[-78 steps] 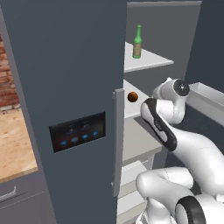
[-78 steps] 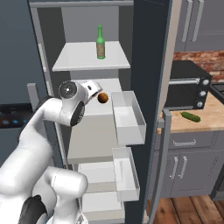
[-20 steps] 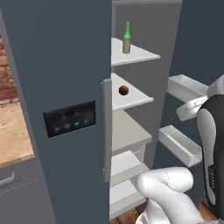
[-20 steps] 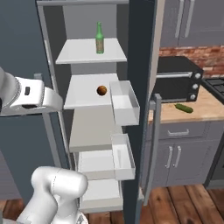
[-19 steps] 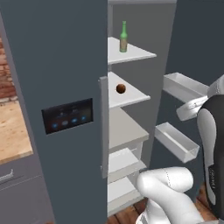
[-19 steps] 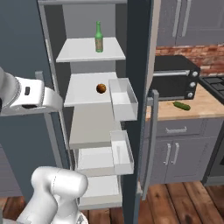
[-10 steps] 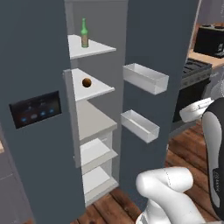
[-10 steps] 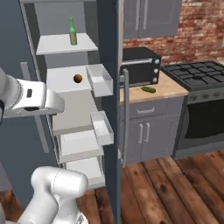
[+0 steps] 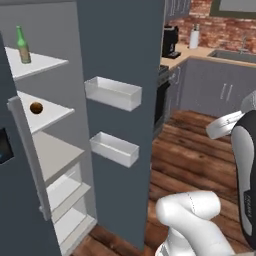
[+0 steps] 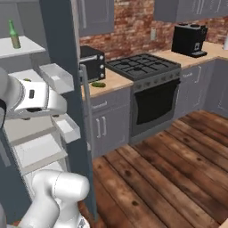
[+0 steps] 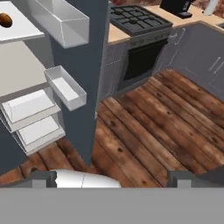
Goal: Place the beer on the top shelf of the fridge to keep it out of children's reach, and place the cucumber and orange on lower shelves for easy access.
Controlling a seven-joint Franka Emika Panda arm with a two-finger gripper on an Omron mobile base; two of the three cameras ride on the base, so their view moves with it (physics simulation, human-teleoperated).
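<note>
1. Step in hand, as judged: two of three items are already stowed, and the cucumber (image 10: 98, 84) remains to be fetched. The beer (image 9: 21, 45) stands upright on the top shelf (image 9: 42, 62) of the fridge (image 9: 120, 45); the orange (image 9: 36, 107) lies on the lower shelf (image 9: 52, 115) directly beneath.

2. The cucumber is seen in the right base view on the wooden counter (image 10: 113, 80), just in front of the black countertop oven (image 10: 91, 62) and left of the gas stove (image 10: 142, 67), well apart from the fridge shelves.

3. The gripper (image 11: 113, 178) is seen in the hand view, with its fingertips (image 11: 43, 178) set wide apart at the bottom. The claw is released and nothing is held between the tips. It looks down over the wooden floor (image 11: 148, 127), past the edge of the open fridge door (image 11: 85, 65).

4. Next move, as judged: the hand is to be carried to the counter right of the fridge and lowered over the cucumber, with the jaws set across its short width. The open door and its white door bins (image 9: 112, 92) lie between fridge and counter and are to be cleared on the way back.

5. The cucumber's look: small, dark green, oblong, lying flat on its side. Finer detail is too small to be made out.

6. The beer is a slim green bottle with a long neck. The orange is a small round brown-orange ball.
</note>
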